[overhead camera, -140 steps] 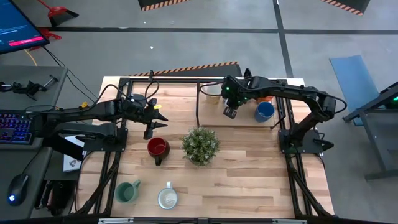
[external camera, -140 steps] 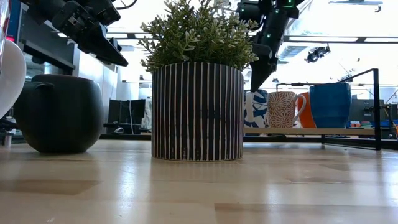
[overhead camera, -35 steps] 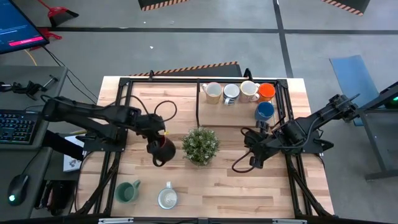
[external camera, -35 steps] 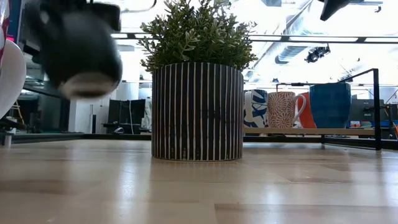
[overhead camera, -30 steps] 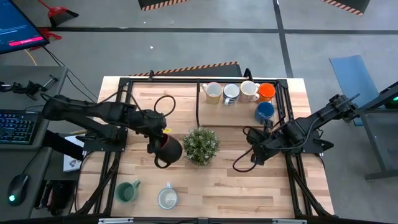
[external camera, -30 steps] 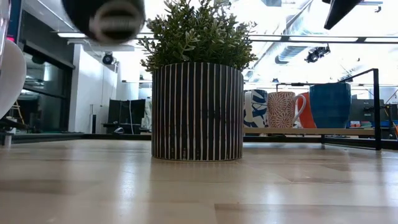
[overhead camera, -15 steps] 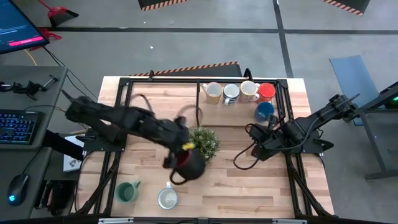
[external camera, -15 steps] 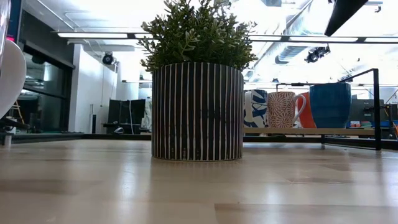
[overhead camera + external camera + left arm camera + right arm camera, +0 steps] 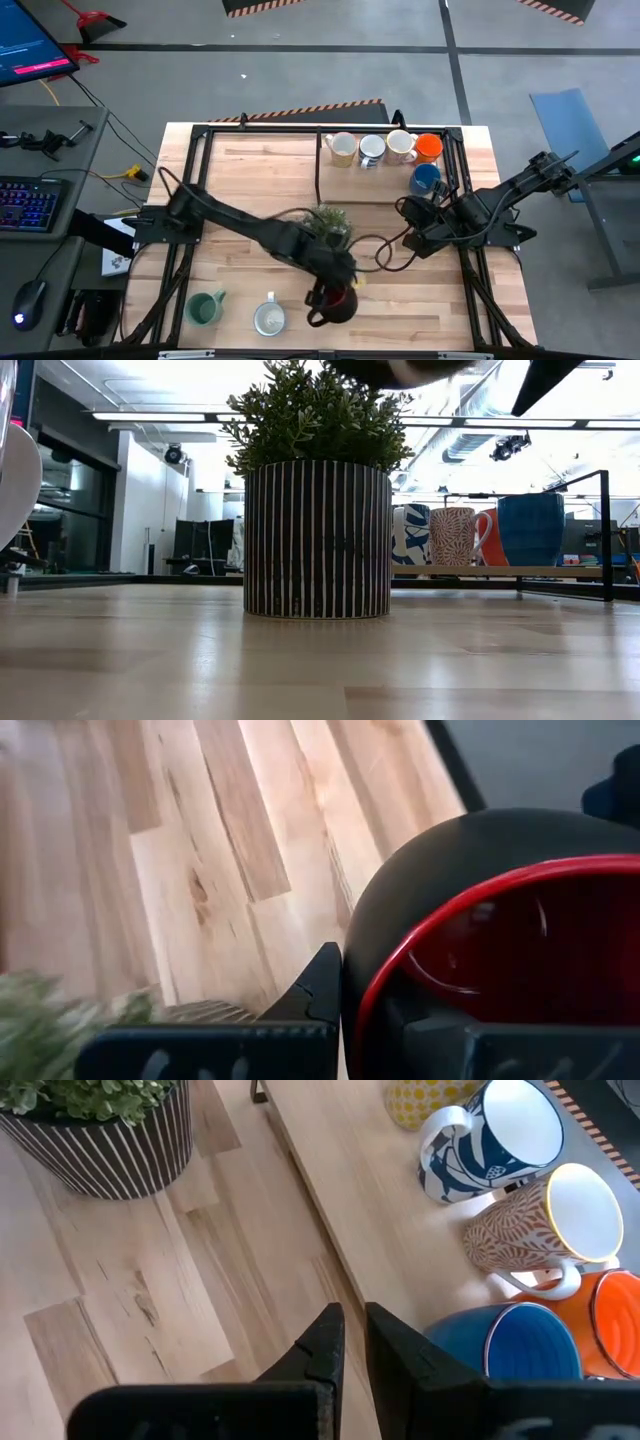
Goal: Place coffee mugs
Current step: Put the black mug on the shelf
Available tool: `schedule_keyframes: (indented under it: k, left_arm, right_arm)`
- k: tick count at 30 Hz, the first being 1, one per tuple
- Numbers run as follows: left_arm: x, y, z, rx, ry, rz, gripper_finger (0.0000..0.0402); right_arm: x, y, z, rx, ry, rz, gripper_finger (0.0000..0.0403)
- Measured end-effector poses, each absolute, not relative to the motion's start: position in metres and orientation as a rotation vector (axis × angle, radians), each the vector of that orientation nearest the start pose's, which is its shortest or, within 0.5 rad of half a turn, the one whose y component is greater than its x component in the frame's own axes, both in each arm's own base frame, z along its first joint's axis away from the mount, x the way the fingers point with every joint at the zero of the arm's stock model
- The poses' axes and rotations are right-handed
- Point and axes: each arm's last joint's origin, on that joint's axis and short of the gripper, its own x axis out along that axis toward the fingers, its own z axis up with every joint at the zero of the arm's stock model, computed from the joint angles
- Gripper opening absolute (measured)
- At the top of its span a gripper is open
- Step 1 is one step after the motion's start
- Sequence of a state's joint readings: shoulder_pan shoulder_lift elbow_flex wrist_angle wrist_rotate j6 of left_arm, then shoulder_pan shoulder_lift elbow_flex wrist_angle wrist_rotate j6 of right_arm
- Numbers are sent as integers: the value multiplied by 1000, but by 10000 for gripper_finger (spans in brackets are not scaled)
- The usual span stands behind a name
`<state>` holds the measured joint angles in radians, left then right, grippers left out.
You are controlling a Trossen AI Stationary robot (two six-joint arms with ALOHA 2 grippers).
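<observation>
Now, by item:
Left pincer [image 9: 335, 300]: clenched on the rim of the red-lined dark mug [image 9: 338, 303]; one finger [image 9: 318, 988] outside the wall, one inside.
Move: half a second ago the mug hung just in front of the plant [image 9: 325, 224]; now it has swung further toward the desk's [image 9: 440, 300] front edge, right of the pale mug [image 9: 269, 318] and green mug [image 9: 206, 308].
Low view: only the mug's underside shows at the top edge.
Right pincer [image 9: 408, 242]: closed, empty, unchanged, beside the raised shelf [image 9: 360, 1200].
Shelf mugs: yellow [image 9: 342, 148], blue-patterned [image 9: 372, 149], tan-patterned [image 9: 401, 145], orange [image 9: 429, 147], blue [image 9: 425, 179]; all unmoved.
</observation>
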<state>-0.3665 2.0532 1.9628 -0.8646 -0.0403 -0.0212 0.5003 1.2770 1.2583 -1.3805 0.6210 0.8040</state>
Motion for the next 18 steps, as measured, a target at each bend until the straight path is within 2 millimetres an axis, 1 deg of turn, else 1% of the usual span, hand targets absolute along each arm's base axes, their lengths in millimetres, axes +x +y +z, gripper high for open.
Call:
schedule_keyframes:
  k: [3, 5, 7, 9, 13, 18]
  left_arm:
    - [432, -166, 271, 200, 982, -260, 5]
    - [438, -170, 253, 234, 1016, -229, 5]
    - [443, -173, 240, 256, 1036, -213, 5]
    - [446, -177, 234, 262, 1038, -193, 5]
    - [446, -183, 225, 304, 1042, -114, 5]
    - [441, -194, 224, 341, 1028, -65, 5]
  right_arm:
    - [188, 84, 322, -31, 1023, -544, 21]
    - [188, 84, 322, -23, 1021, -548, 21]
    - [188, 84, 322, -5, 1017, -557, 21]
    - [188, 84, 321, 6, 1027, -550, 21]
    - [188, 84, 321, 31, 1028, -554, 21]
    - [188, 84, 321, 38, 1026, -557, 21]
